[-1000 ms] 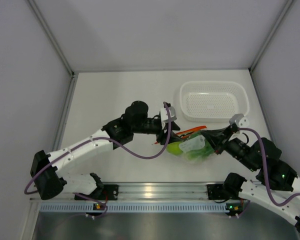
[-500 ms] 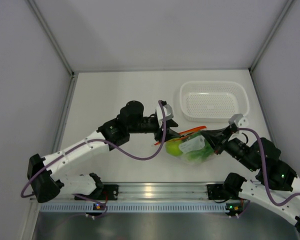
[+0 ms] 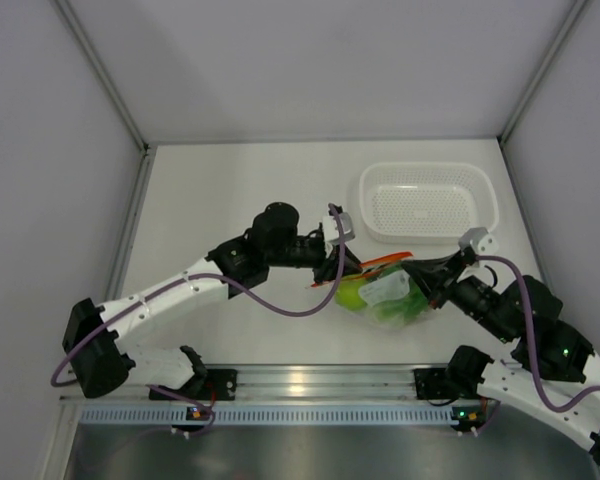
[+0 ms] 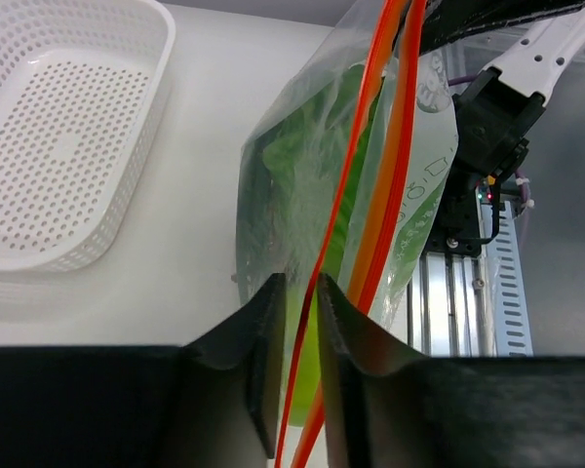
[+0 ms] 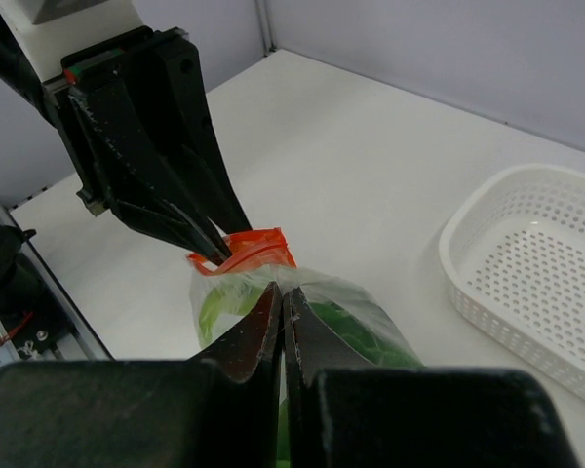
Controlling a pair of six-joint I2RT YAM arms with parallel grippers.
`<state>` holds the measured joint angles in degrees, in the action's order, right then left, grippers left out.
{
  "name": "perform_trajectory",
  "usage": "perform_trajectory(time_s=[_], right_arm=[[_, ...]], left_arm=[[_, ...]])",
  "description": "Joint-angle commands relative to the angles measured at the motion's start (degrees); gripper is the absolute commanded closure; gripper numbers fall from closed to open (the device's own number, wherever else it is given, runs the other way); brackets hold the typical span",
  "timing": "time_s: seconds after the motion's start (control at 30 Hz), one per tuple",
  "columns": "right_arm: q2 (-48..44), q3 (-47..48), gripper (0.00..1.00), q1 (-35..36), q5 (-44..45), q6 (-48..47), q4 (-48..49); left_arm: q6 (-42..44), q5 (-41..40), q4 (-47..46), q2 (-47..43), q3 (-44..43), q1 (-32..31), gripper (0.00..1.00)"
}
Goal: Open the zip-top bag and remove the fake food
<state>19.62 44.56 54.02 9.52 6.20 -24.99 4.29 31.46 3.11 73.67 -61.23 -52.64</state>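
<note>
Gripping the zip-top bag from both sides: my left fingers pinch its orange zip strip, and my right fingers are clamped on the clear lip. The green fake food sits inside the bag, over the bench and near the white basket.

This is showing a robotics lab cell. Plain grey panels are enclosing a white table on three sides. At the table's near edge, an aluminium rail is carrying the cabled left arm and right arm.
</note>
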Motion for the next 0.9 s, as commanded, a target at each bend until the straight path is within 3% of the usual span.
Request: perform_trajectory(time_s=[0.0,0.03,0.13,0.23,0.4,0.53,0.7,0.77,0.87], right_arm=[[-0.02,0.18,1.00,0.65,-0.47,0.57,7.15],[0.33,0.09,1.00,0.74,-0.55,0.57,7.24],[0.60,-0.34,1.00,0.65,-0.64,0.48,7.94],[1.03,-0.78,1.00,0.74,0.49,0.57,8.12],[3.49,-1.49,1.00,0.74,2.52,0.74,7.59],[6.04,-1.58,0.96,0.74,4.72,1.89,7.94],[9.90,0.79,0.77,0.65,6.38,2.50,7.59],[11.14,2.45,0.61,0.65,7.35,3.99,6.72],[14.56,4.22,0.51,0.65,8.67,7.67,5.05]], left_arm=[[-0.34,2.20,-2.59,0.60,1.55,-0.09,0.78],[-0.60,2.29,-2.50,0.77,1.73,-0.09,0.90],[-1.04,1.15,-2.50,0.69,2.43,-0.09,1.00],[-0.78,-1.57,-2.50,-1.24,3.57,-0.09,1.00],[-3.15,-18.34,-2.06,-8.70,6.12,-0.09,1.00],[-6.49,-30.83,5.56,-14.07,4.90,-0.09,1.00],[-8.16,-46.46,17.96,-16.19,-4.41,-0.09,1.00],[-8.86,-50.43,21.39,-15.32,-6.61,-0.09,1.00],[-11.49,-51.94,21.76,-13.39,-7.33,-0.09,1.00]])
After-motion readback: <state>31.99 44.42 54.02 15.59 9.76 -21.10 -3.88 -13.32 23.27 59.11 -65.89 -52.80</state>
